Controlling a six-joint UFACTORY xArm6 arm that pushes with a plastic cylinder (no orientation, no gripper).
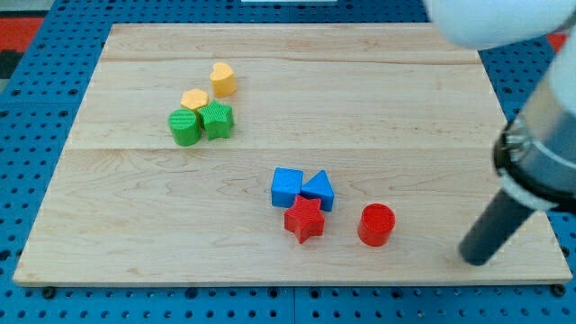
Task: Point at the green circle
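Note:
The green circle [184, 127] stands at the view's upper left of the wooden board [288, 90], touching a green star [217, 119] on its right. A yellow hexagon [193, 98] sits just above them and a yellow heart [223, 79] further up. My tip [475, 259] rests on the board near the view's lower right edge, far from the green circle and to the right of a red cylinder [376, 224].
A blue cube [286, 186], a blue triangle [319, 189] and a red star [304, 220] cluster at the view's lower middle. The arm's white and grey body [531, 90] fills the upper right. Blue perforated table surrounds the board.

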